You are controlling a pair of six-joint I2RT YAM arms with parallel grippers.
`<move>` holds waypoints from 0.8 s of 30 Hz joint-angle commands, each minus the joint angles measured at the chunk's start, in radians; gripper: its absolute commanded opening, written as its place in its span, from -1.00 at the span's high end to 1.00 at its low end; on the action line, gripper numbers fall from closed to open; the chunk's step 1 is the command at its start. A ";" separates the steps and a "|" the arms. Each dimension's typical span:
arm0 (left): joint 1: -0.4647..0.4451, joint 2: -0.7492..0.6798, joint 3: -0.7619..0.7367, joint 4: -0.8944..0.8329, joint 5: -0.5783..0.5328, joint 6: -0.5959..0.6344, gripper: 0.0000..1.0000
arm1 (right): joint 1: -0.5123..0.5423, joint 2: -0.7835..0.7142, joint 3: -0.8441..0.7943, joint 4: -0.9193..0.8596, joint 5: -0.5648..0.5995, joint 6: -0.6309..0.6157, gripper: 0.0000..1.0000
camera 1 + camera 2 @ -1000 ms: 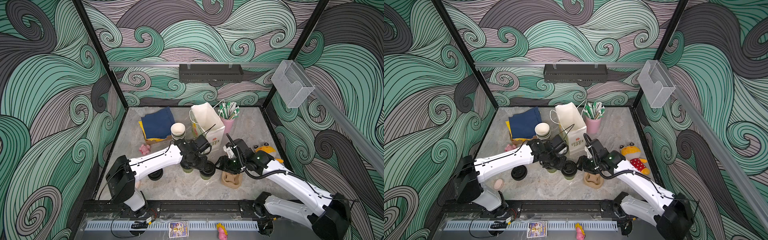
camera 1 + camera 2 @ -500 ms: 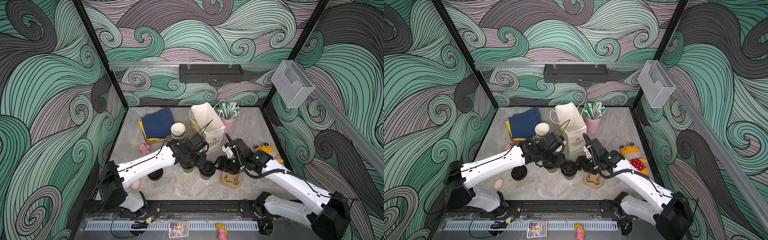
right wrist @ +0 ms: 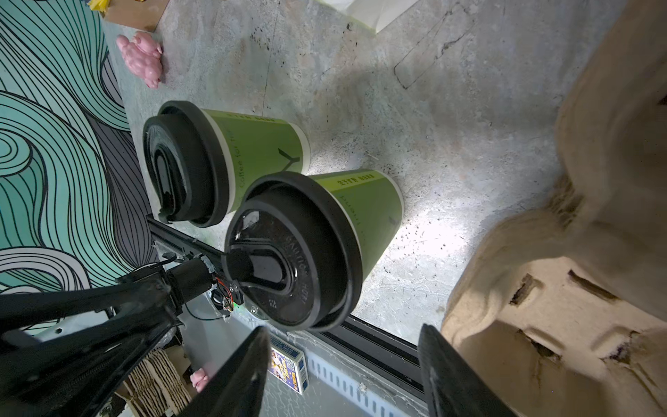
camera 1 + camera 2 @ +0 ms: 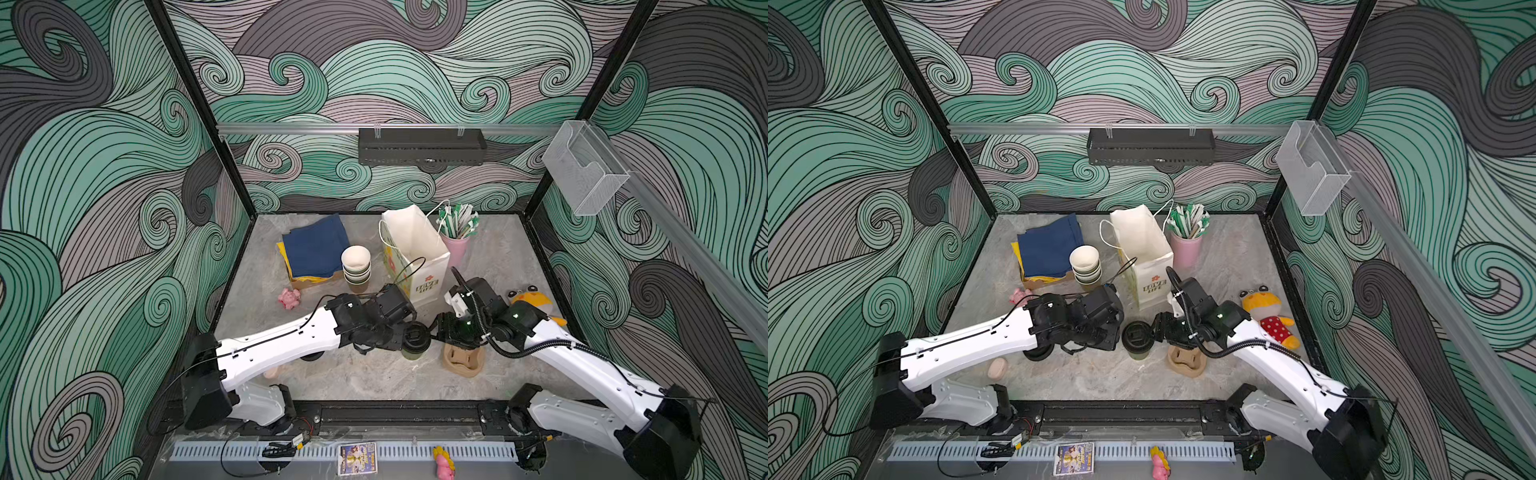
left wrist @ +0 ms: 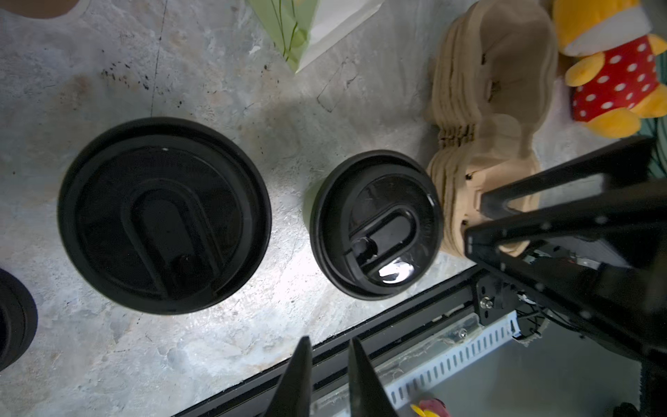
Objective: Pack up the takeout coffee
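Both pincers hold nothing. Your right pincer point(image 3: 343, 372) stands wide, one lidded cup point(image 3: 364, 213) upright on the worktop point(image 3: 451, 126) just before its tips; your left pincer point(image 5: 330, 372) is narrow, the second cup point(image 5: 164, 216) close before it.

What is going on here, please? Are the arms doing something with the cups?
Two robot arms are packing takeout coffee. Both lidded green cups stand upright on the table, unheld. The right gripper is open beside the cup next to the carrier stack; the left gripper, nearly closed and empty, hovers over the other cup. No cup sits in the carrier stack yet; the paper bag stands open.
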 commanded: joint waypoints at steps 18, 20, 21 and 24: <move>-0.001 0.124 0.045 -0.001 -0.022 -0.014 0.51 | 0.003 0.078 0.001 0.074 -0.060 0.002 -0.28; 0.001 0.123 0.048 -0.002 -0.022 -0.014 0.52 | 0.004 0.083 0.001 0.078 -0.063 0.002 -0.26; 0.000 0.120 0.049 -0.001 -0.022 -0.016 0.53 | 0.003 0.083 0.001 0.077 -0.064 0.003 -0.25; 0.003 0.109 0.048 0.007 -0.028 -0.015 0.54 | 0.004 0.081 -0.002 0.076 -0.064 0.003 -0.23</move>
